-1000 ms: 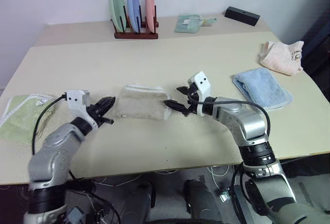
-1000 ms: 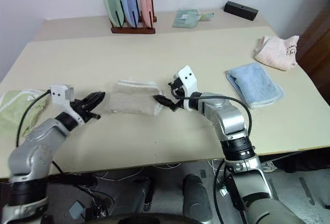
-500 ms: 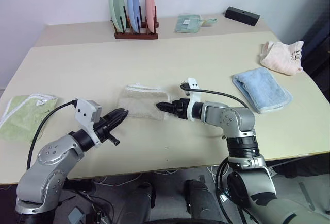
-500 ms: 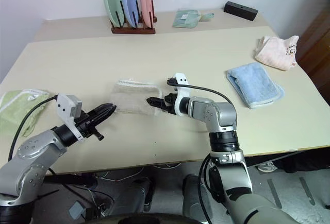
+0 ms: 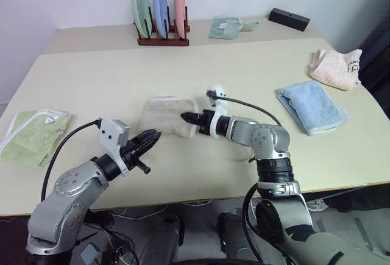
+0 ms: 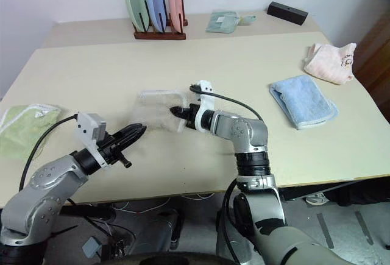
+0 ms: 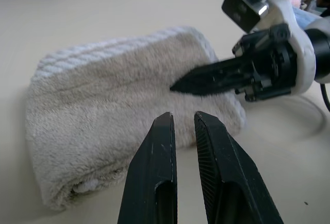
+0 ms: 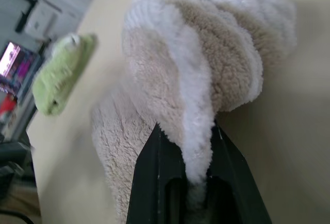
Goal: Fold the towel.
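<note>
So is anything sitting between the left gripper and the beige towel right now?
Nothing visible. The left gripper hangs just short of the beige towel with bare table between them. The right gripper is on the towel's far side, shut on a fold of its edge, not in the left gripper's path.

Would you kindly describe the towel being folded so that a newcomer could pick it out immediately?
Start at the long cream table and look to the middle of its near half. There lies the folded beige terry-cloth towel with white edging, its right edge pinched by the right gripper. Unlike the green towel and the light-blue towel, it is tan.
</note>
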Motion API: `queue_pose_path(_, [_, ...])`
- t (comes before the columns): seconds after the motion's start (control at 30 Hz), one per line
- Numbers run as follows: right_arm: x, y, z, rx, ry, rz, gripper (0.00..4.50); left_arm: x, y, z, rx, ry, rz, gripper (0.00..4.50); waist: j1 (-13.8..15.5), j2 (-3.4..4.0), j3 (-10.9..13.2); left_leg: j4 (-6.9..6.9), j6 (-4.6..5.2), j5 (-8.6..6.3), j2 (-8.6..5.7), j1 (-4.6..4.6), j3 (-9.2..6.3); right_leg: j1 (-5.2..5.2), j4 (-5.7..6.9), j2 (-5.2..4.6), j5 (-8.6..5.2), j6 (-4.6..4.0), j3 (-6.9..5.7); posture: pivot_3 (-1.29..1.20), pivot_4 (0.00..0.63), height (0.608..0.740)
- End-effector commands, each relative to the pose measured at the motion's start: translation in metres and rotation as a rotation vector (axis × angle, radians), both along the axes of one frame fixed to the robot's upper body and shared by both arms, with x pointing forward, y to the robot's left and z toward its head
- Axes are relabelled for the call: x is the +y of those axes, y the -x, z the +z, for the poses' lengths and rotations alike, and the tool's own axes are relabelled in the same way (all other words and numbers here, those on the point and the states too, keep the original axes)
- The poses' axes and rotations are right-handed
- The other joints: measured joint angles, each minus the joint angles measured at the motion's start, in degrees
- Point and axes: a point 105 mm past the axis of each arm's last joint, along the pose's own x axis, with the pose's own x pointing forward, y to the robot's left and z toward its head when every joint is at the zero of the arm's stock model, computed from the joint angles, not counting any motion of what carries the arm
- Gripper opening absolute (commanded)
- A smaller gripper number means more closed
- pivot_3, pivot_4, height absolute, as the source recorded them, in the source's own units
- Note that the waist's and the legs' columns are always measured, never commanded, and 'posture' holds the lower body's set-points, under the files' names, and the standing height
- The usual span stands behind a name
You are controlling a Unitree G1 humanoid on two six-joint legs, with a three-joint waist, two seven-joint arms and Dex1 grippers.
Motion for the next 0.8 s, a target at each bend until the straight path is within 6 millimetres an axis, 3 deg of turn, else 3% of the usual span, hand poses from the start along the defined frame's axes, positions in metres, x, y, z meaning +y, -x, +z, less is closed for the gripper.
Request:
queue_pose_path(0.03, [-0.052, -0.018, 0.050, -0.189, -0.058, -0.213, 0.05, -0.018, 0.003, 0.013, -0.049, 0.020, -0.063, 0.59, 0.35, 0.00, 0.00, 0.01, 0.00, 0.00, -0.01, -0.01, -0.01, 0.01, 0.00, -0.01, 0.00, 0.00, -0.01, 0.00, 0.150, 0.740])
queue_pose_path(0.2, [-0.157, -0.028, 0.089, -0.284, -0.110, -0.577, 0.05, -0.036, -0.002, 0.008, -0.029, 0.044, -0.126, 0.59, 0.35, 0.00, 0.01, 0.07, 0.01, 0.00, -0.08, -0.03, 0.00, 0.07, -0.05, -0.06, 0.00, 0.01, -0.04, 0.00, 0.150, 0.740])
queue_pose_path(0.3, [-0.224, -0.017, 0.103, -0.302, -0.161, -0.808, 0.05, -0.053, -0.010, 0.008, -0.031, 0.063, -0.188, 0.59, 0.33, 0.05, 0.04, 0.03, 0.02, 0.00, -0.05, -0.03, 0.16, 0.07, -0.04, -0.04, 0.00, 0.01, -0.06, 0.00, 0.150, 0.740])
queue_pose_path(0.37, [-0.254, -0.007, 0.102, -0.283, -0.199, -0.914, 0.05, -0.063, -0.015, 0.010, -0.036, 0.075, -0.224, 0.59, 0.14, 0.06, 0.04, 0.02, 0.03, -0.01, -0.03, -0.03, 0.23, 0.07, -0.04, -0.04, 0.00, 0.01, -0.04, 0.00, 0.150, 0.740])
queue_pose_path(0.43, [-0.280, 0.004, 0.088, -0.218, -0.220, -1.020, 0.05, -0.071, -0.019, 0.012, -0.038, 0.087, -0.255, 0.59, 0.12, 0.08, 0.05, 0.02, 0.05, -0.01, -0.01, -0.02, 0.29, 0.07, -0.05, -0.04, 0.00, 0.01, -0.03, 0.00, 0.150, 0.740])
queue_pose_path(0.63, [-0.296, 0.027, 0.023, 0.031, -0.119, -1.089, 0.05, -0.079, -0.023, 0.008, -0.032, 0.081, -0.299, 0.59, -0.06, 0.23, 0.04, 0.06, 0.11, -0.04, 0.03, 0.00, 0.43, 0.07, -0.03, -0.03, 0.00, 0.01, 0.07, 0.00, 0.150, 0.740])
queue_pose_path(0.77, [-0.303, 0.033, 0.015, 0.053, -0.111, -1.136, 0.05, -0.077, -0.021, 0.006, -0.024, 0.077, -0.294, 0.59, 0.02, 0.30, 0.06, 0.10, 0.13, -0.04, 0.03, 0.00, 0.48, 0.07, -0.03, -0.03, 0.00, 0.02, 0.10, 0.00, 0.150, 0.740])
queue_pose_path(0.8, [-0.305, 0.034, 0.015, 0.048, -0.108, -1.143, 0.36, -0.077, -0.021, 0.005, -0.022, 0.077, -0.292, 0.59, 0.07, 0.30, 0.06, 0.11, 0.13, -0.04, 0.03, 0.00, 0.48, 0.08, -0.03, -0.03, 0.00, 0.02, 0.10, 0.00, 0.150, 0.740])
